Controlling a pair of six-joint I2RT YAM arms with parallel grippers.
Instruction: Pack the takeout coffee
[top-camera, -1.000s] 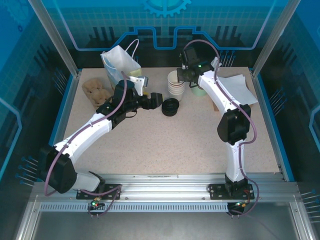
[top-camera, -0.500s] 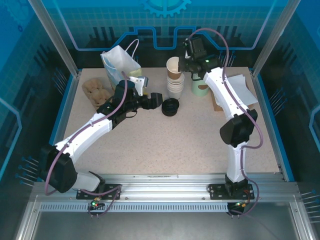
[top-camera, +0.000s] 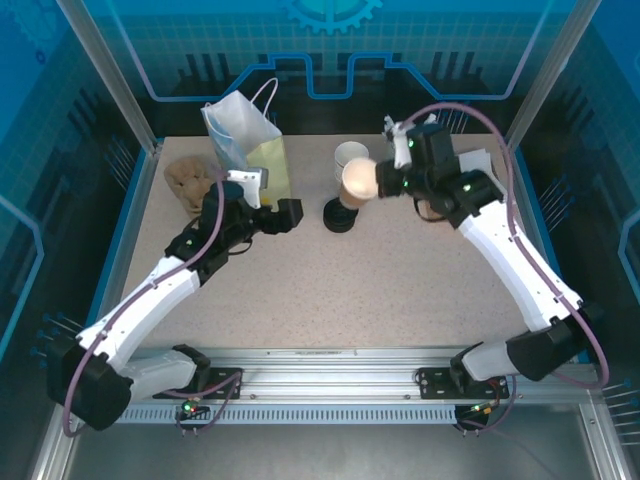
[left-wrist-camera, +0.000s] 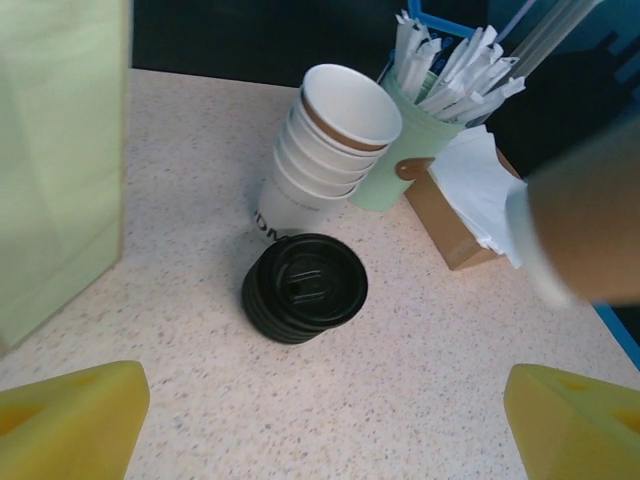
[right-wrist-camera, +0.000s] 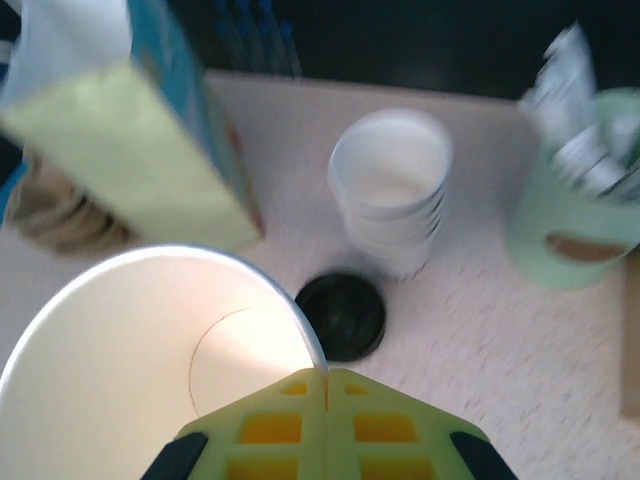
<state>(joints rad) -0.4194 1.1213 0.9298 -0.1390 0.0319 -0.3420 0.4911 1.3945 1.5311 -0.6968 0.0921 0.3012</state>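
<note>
Speckled table (top-camera: 330, 280) with paper bag (top-camera: 250, 150), cup stack (left-wrist-camera: 325, 150), black lids (left-wrist-camera: 305, 287), green holder (left-wrist-camera: 425, 135).

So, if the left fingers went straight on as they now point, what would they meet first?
Probably the stack of black lids, with the white cups behind it; depth is unclear.

Cup (right-wrist-camera: 120, 360) — matt paper; lids (left-wrist-camera: 304, 288) glossy black plastic.
</note>
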